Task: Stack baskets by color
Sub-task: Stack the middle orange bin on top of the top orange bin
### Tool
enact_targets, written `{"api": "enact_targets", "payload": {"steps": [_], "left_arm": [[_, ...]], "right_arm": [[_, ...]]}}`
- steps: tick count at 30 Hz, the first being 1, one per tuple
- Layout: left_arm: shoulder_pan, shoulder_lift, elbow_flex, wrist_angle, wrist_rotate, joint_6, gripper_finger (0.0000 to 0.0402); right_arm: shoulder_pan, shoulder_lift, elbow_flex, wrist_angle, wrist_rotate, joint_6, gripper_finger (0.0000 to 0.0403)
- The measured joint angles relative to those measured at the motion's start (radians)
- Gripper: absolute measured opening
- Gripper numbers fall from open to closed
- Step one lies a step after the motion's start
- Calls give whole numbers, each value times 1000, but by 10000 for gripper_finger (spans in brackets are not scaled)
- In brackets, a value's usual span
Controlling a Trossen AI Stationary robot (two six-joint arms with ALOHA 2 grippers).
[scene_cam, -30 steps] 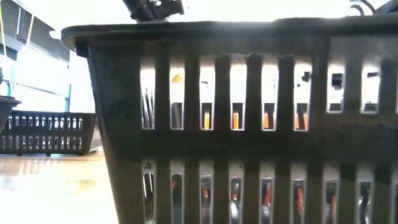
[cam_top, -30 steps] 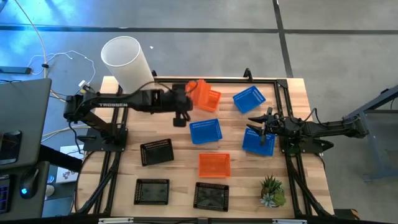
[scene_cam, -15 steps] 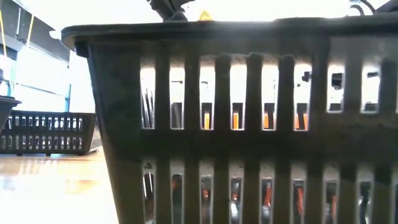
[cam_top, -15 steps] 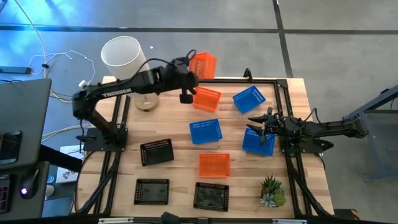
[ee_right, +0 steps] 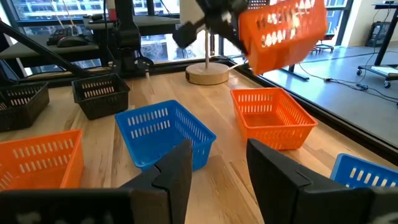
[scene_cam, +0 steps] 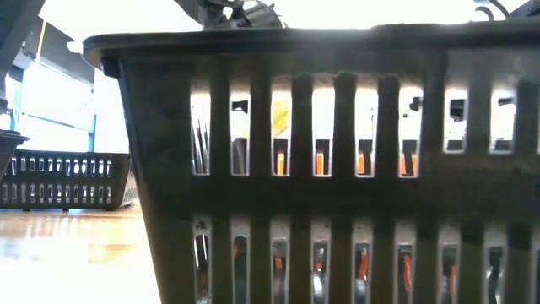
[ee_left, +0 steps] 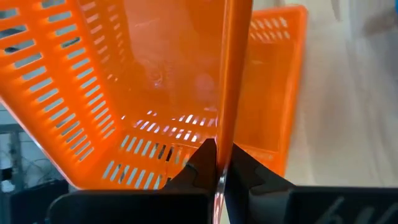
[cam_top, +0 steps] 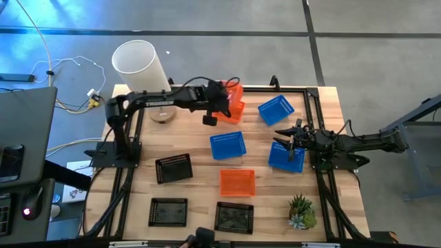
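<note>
My left gripper (cam_top: 222, 97) is shut on an orange basket (cam_top: 236, 91), held tilted in the air (ee_right: 283, 28) above a second orange basket (ee_right: 273, 118) that stands on the table at the far middle. A third orange basket (cam_top: 238, 181) stands nearer the front. Three blue baskets (cam_top: 275, 110) (cam_top: 227, 145) (cam_top: 286, 157) stand right of centre. Three black baskets (cam_top: 173, 167) (cam_top: 169, 211) (cam_top: 234, 217) stand at the near left. My right gripper (cam_top: 291, 141) waits open at the right, above the nearest blue basket. My left gripper pinches one side wall of the orange basket at its rim (ee_left: 225, 146), one finger inside the basket and one outside. The fingers slant down from the table's left. The basket is lifted clear and tilted, its mesh walls hanging beyond the fingers.
A tall white cylinder lamp (cam_top: 141, 63) on a round wooden base (cam_top: 162, 114) stands at the far left, close to my left arm. A small potted plant (cam_top: 302, 210) sits at the near right. One black basket (scene_cam: 337, 169) fills the low view.
My left gripper has swung the orange basket out past the table's far edge, then brought it back toward the right and down. The basket now hangs over the orange basket on the table. The grip has stayed shut.
</note>
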Motion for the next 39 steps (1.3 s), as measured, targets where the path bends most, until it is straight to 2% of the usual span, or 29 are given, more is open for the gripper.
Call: {"api": "enact_targets", "payload": {"steps": [5,22,32,39], "left_arm": [[0,21,0,-3,41,0,0],[-21,31,0,-39,90,-24,0],[-21,33,0,-66,90,-35,0],[-21,84,4,-73,58,-28,0]], "right_arm": [[0,0,0,0,0,0,142],[0,0,0,0,0,0,142],[0,0,0,0,0,0,142],[0,0,0,0,0,0,142]]}}
